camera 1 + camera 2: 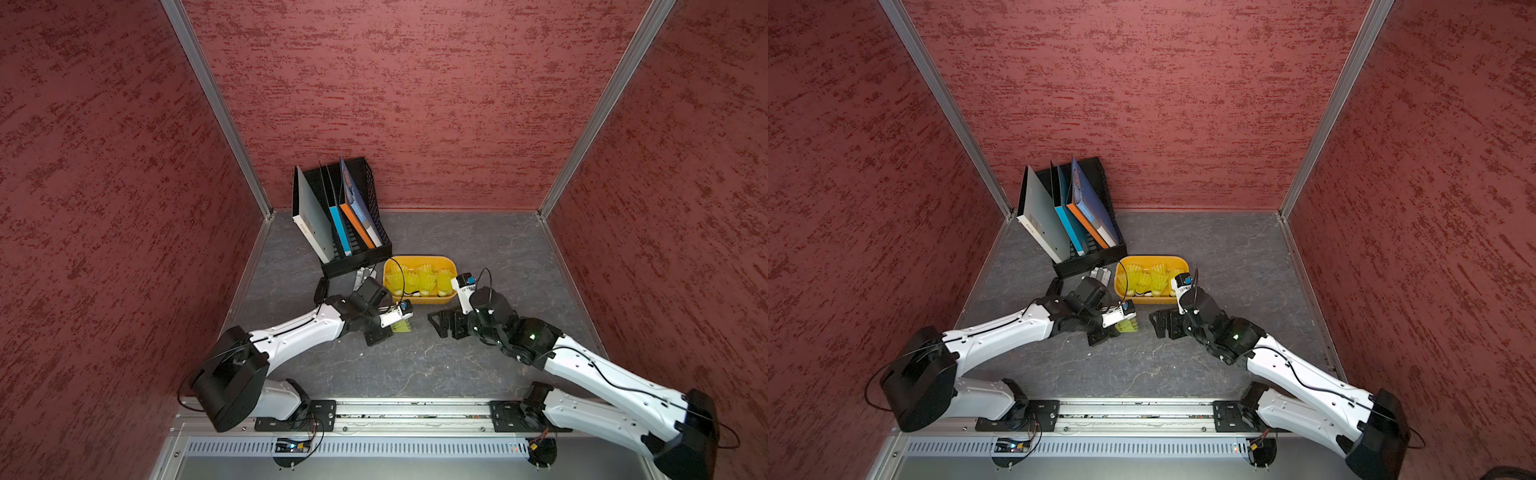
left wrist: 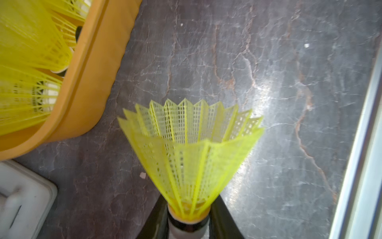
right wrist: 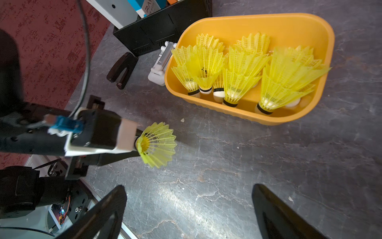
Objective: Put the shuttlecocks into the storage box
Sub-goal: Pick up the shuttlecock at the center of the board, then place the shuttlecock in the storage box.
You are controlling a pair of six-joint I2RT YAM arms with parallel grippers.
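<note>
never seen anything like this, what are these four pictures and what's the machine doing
These are two robot arms at the edge of a grey table. Two pictures look down from overhead, from a twin camera, so they nearly match. The other two come from a camera on each arm's wrist, looking past its jaws. The left arm has its jaws shut on the white tip of a yellow shuttlecock, beside the orange storage box, not over it. More shuttlecocks already sit in the box. The right arm has its jaws wide open and empty. Also on the table: a black file rack with books and a small grey-white device.
</note>
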